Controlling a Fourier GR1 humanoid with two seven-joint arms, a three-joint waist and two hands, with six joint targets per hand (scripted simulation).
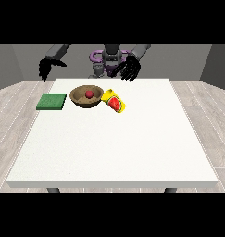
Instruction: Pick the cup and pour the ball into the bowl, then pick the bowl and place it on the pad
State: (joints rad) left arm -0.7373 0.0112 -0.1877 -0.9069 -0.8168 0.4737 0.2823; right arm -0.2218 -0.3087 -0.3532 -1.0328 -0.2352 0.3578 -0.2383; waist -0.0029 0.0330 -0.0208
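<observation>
ball: we are seeing the red ball (pixel 89 94) sitting inside the brown bowl (pixel 79 100), so the pour looks done
cup: yellow cup (pixel 115 102) is lying tipped over, touching the bowl's rim
pad: green pad (pixel 52 102) is lying just beside the bowl, nothing on it
hands: hand at the view's right (pixel 128 70) is hovering with fingers spread, holding nothing; hand at the view's left (pixel 45 69) is hanging with relaxed fingers, holding nothing
left: we are judging that moving the bowl to the pad remains

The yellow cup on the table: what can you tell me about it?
The yellow cup lies tipped on its side on the white table, just right of the brown bowl and apparently touching its rim. Its side bears a red watermelon-like picture. No hand holds it. The red ball sits in the bowl, not the cup.
</observation>
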